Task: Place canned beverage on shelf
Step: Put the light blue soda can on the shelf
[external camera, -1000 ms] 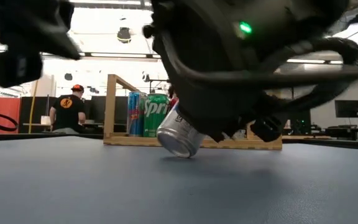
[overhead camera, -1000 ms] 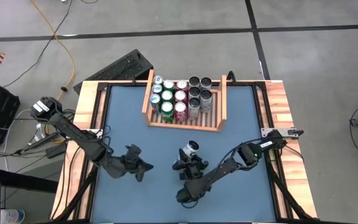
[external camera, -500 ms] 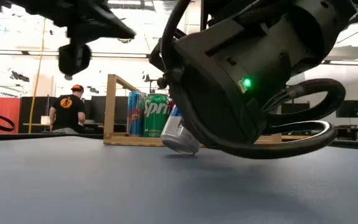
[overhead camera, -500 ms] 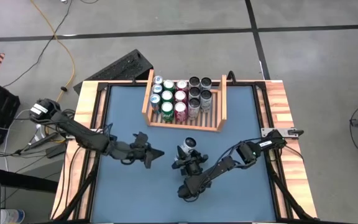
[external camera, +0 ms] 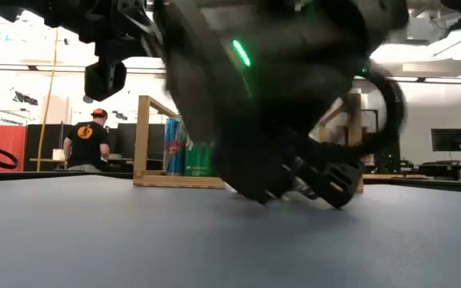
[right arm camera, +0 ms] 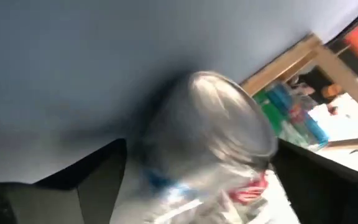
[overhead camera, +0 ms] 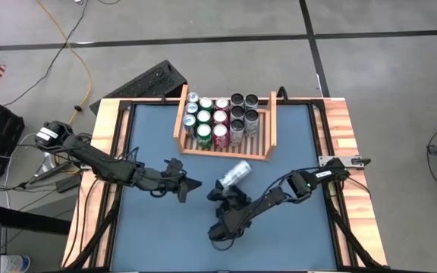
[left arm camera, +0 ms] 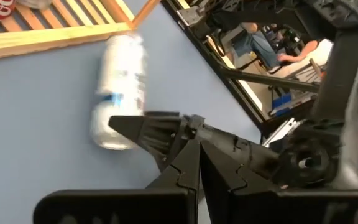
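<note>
A white can [overhead camera: 236, 173] lies on its side on the blue table just in front of the shelf [overhead camera: 226, 154], its top toward the shelf's right end. It also shows in the left wrist view [left arm camera: 120, 87]. My right gripper [overhead camera: 224, 191] is low at the can's near end, and the can fills the gap between its fingers [right arm camera: 199, 149]. My left gripper [overhead camera: 196, 184] is shut and empty, a short way to the can's left [left arm camera: 197, 149]. The wooden shelf holds several rows of upright cans. My right gripper has the can's near end [right arm camera: 166, 180] between its two fingers, one on each side. The fingers come level from the table's near side and lie along the can. The can lies on its side on the table. Blur hides the exact places of contact.
Blue, green, red and dark cans [overhead camera: 218, 117] fill the shelf's left and middle; a bare slatted strip [overhead camera: 262, 125] is at its right. A black object [overhead camera: 154, 80] lies beyond the far left corner. A person [external camera: 86, 140] stands in the room behind.
The can has tipped from nearly upright onto its side, its top falling toward the shelf. My right gripper has sunk toward the table with it. My left gripper has gone toward the table's right and a little far, closer to the can.
</note>
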